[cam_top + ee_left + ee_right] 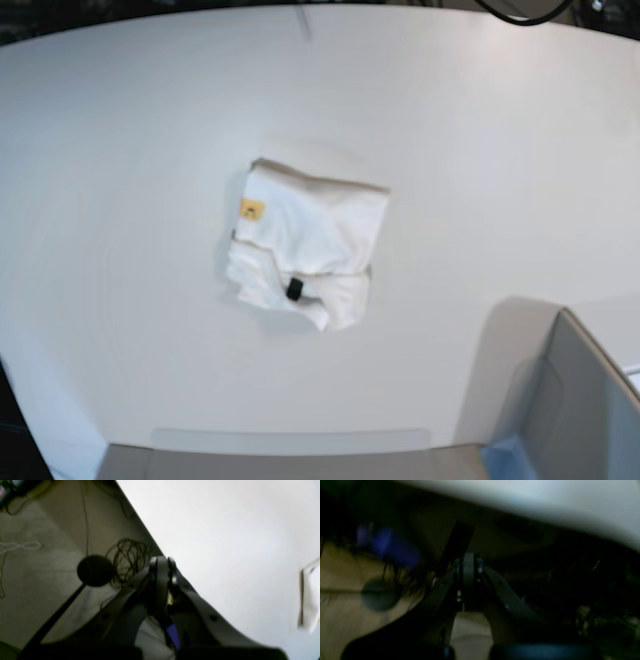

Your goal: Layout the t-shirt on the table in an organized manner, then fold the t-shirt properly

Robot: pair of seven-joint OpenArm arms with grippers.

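The t-shirt [308, 245] is seen folded into a compact, roughly square bundle, lying flat on the desk [130, 150] near its middle, well apart from every edge. A small yellow-orange label [251, 209] is noted on the bundle's upper left part, and a small black tag [294, 289] on its lower fold; the printed graphic is not shown. In the left wrist view a white corner of the t-shirt [311, 597] is caught at the picture's right margin, well apart from the left gripper [162, 566], whose jaws are pressed together on nothing, poised at the desk's edge over the floor. The right gripper [468, 565] is likewise closed and empty, off the desk beside its rim; that view is dark and blurred. A grey box-like piece [575, 410] is recorded at the desk's near right corner.
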